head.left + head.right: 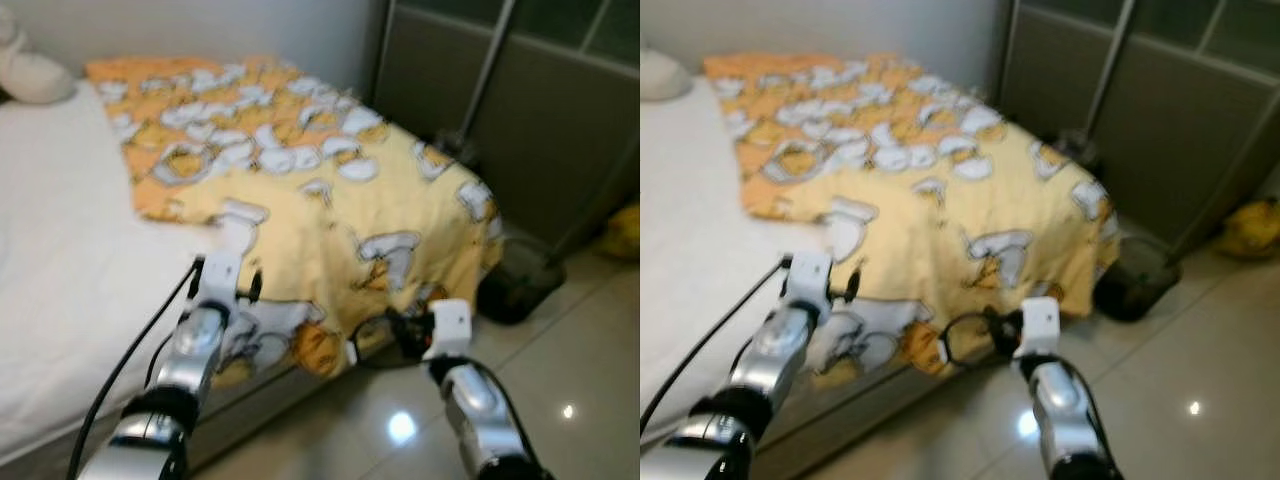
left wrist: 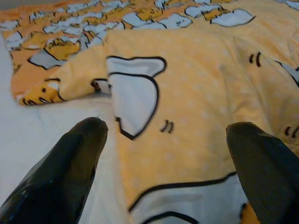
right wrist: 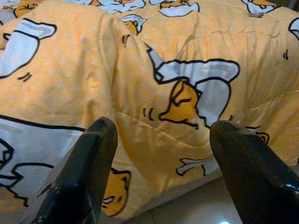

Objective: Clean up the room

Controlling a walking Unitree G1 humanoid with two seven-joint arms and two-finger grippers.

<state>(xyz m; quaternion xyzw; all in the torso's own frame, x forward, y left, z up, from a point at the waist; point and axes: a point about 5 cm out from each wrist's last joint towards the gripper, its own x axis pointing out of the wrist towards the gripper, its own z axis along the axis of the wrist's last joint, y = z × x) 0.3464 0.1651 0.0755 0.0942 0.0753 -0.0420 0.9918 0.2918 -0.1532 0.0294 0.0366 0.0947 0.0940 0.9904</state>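
- The bed takes up the left of the room, its white sheet bare on the left side, with a pale pillow at the far left corner.
- A yellow-and-orange quilt printed with white and orange cartoon figures lies rumpled across the right half of the bed, from the far wall to the near edge, and droops over the near right corner toward the glossy tiled floor.
- A dark bin stands on the floor just right of the bed corner, before grey sliding doors.
- I can read no writing anywhere.
- The left gripper hangs over the quilt's near edge where it meets the sheet, fingers spread wide, holding nothing.
- The right gripper faces the drooping quilt corner, fingers likewise wide apart and holding nothing.
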